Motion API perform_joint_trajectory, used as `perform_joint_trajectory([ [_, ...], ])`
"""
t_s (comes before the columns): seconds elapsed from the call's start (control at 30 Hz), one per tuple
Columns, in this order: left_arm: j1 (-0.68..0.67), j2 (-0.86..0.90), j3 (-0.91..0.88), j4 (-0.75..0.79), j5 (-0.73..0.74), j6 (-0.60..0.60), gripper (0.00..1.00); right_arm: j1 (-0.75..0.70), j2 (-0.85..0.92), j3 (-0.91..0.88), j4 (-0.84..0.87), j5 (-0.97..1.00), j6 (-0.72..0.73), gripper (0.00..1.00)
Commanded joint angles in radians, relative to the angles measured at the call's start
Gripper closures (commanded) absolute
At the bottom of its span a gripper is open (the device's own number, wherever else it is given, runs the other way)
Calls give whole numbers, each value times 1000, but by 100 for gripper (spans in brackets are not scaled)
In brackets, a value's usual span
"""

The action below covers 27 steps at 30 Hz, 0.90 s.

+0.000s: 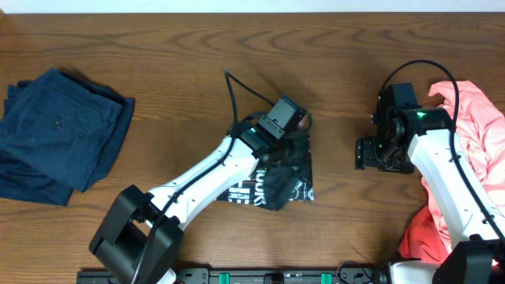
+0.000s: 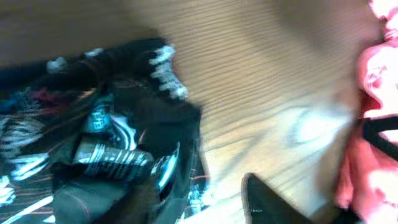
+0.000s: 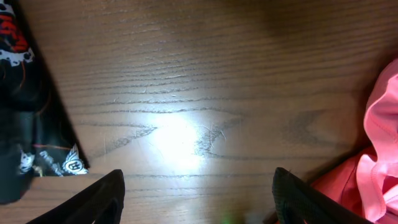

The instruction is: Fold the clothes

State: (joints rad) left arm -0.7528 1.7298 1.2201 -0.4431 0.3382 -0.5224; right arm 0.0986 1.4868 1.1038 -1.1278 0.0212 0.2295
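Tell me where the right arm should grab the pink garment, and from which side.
Probably the ruffled edge of the pink garment that faces the open right end effector, coming across the bare wood: it's crumpled, and that raised fold lies nearest.

Jersey at table centre; trousers far left; other garment far right.

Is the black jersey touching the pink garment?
Apart. The overhead view shows a wide strip of bare table between the black jersey and the pink garment.
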Motion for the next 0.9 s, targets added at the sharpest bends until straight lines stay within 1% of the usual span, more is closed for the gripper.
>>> perform_joint_trajectory([
  [0.0,3,-12,10,18,66,53,37,-6,-10,3,-3,-3,-10,26],
  [0.07,34,-35,10,5,65,114,37,-6,-10,3,-3,-8,-11,26],
  [0.17,120,-76,10,-28,54,126,36,-6,-10,3,3,-98,-77,25],
  [0.3,273,-99,10,-121,2,126,34,-6,-10,3,16,-354,-250,23],
  [0.4,373,-81,5,-193,-15,126,29,2,-10,3,17,-541,-370,23],
  [0.43,404,-74,-1,-210,-14,126,27,11,-10,3,21,-576,-389,22],
  [0.5,449,-63,-18,-230,-14,126,26,37,-9,2,39,-571,-388,21],
  [0.6,491,-50,-38,-254,-13,126,25,82,3,-8,97,-552,-346,21],
  [0.77,501,-46,-39,-275,-14,138,25,155,83,-34,236,-471,-207,21],
  [0.87,501,-46,-39,-275,-14,138,25,190,150,-38,301,-436,-181,21],
])
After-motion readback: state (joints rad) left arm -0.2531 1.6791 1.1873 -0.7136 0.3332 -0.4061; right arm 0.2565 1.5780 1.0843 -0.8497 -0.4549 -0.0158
